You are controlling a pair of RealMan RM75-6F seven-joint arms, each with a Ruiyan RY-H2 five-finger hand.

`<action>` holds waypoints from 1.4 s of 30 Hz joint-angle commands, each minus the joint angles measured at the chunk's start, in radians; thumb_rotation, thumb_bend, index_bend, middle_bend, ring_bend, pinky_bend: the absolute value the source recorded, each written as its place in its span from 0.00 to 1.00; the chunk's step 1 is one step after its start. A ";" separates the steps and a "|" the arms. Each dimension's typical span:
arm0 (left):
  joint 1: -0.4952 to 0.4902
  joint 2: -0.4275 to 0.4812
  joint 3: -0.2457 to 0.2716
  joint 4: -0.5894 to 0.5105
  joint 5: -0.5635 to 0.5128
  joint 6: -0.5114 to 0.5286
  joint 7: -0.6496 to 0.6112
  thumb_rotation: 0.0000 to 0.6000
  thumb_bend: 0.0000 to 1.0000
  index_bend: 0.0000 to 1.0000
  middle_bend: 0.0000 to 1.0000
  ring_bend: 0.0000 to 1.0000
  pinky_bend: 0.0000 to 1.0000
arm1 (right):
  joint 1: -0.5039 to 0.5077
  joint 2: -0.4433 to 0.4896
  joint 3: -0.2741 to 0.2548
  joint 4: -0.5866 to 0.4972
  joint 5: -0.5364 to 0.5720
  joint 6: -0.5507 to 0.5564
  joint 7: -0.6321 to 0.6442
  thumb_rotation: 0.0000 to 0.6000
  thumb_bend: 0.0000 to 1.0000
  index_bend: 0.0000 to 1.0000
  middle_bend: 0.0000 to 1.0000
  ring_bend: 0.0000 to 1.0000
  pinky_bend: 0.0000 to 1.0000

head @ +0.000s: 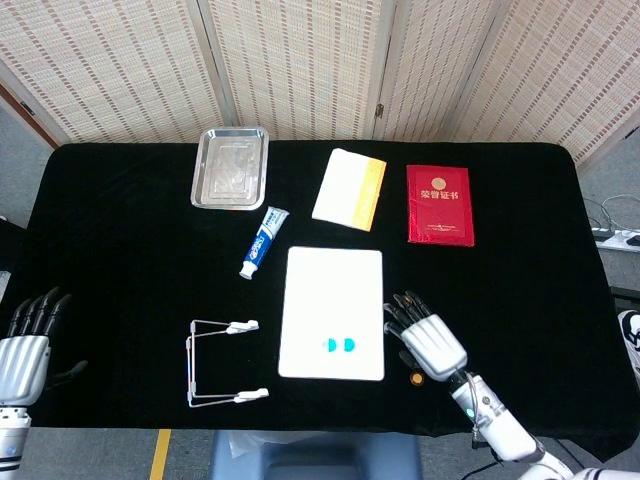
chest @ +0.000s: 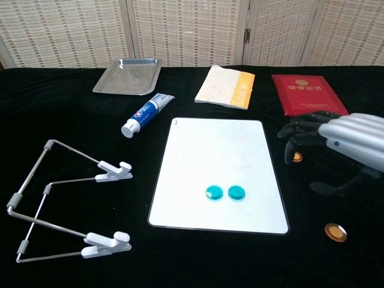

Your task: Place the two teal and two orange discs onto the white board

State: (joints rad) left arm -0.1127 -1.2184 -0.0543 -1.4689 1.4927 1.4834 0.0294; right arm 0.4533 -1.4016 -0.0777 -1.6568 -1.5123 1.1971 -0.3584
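Observation:
Two teal discs (chest: 213, 192) (chest: 237, 192) lie side by side on the lower part of the white board (chest: 216, 150); the head view shows them as teal discs (head: 339, 345) on the board (head: 332, 290). One orange disc (chest: 296, 158) sits on the black cloth right of the board, just under my right hand's fingertips. A second orange disc (chest: 335, 231) (head: 414, 379) lies nearer the front edge. My right hand (chest: 348, 144) (head: 430, 340) hovers right of the board, fingers apart and holding nothing. My left hand (head: 25, 345) stays at the table's left edge, open and empty.
A metal tray (head: 229, 167), a toothpaste tube (head: 263, 243), a white and yellow notebook (head: 349, 188) and a red booklet (head: 439, 204) lie behind the board. A wire rack with white clips (head: 225, 362) lies left of the board.

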 commanded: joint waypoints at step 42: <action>-0.008 0.009 0.000 -0.021 0.007 0.003 0.015 1.00 0.16 0.02 0.00 0.00 0.00 | -0.124 -0.074 -0.071 0.210 -0.109 -0.041 0.075 1.00 0.40 0.48 0.18 0.01 0.00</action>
State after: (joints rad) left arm -0.1207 -1.2096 -0.0542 -1.4897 1.4994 1.4864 0.0448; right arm 0.3288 -1.4745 -0.1503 -1.4462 -1.6231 1.1581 -0.2814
